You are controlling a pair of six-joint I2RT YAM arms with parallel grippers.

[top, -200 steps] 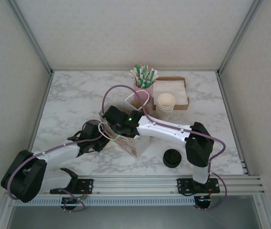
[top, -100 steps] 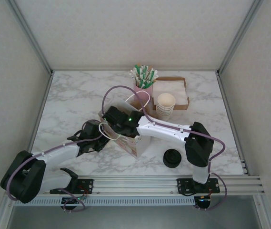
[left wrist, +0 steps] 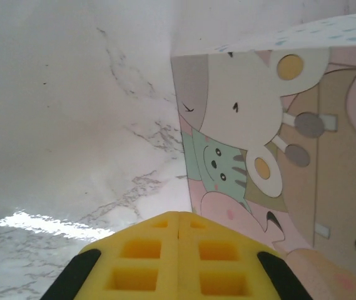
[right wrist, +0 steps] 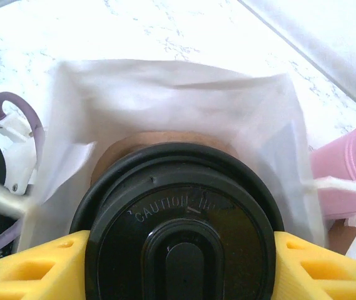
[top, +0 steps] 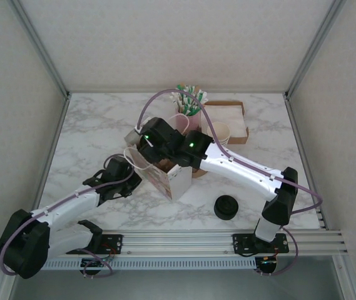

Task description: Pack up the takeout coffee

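The takeout coffee, a cup under a round black lid (right wrist: pixel 181 244), sits between the yellow fingers (right wrist: pixel 40 265) of my right gripper (right wrist: pixel 181 265), which is shut on it. It hangs over the open mouth of a paper bag whose white inside (right wrist: pixel 165 94) lies just below. In the top view the right gripper (top: pixel 141 136) is above the printed bag (top: pixel 168 180), and the arm hides the cup. My left gripper (top: pixel 127 175) is beside the bag's left face. Its yellow pads (left wrist: pixel 178 219) are pressed together with nothing between them, close to the cartoon-printed bag side (left wrist: pixel 271 144).
A pink cup of straws (top: pixel 190 103) stands behind the bag, also at the right edge of the right wrist view (right wrist: pixel 346 175). A cardboard tray (top: pixel 235 115) and a stack of lidless cups (top: pixel 220 132) sit at the back right. A pile of black lids (top: pixel 226 207) lies near the front.
My right arm has swung up and toward the back with the coffee, so more of the bag shows. The left arm has drawn back a little from the bag.
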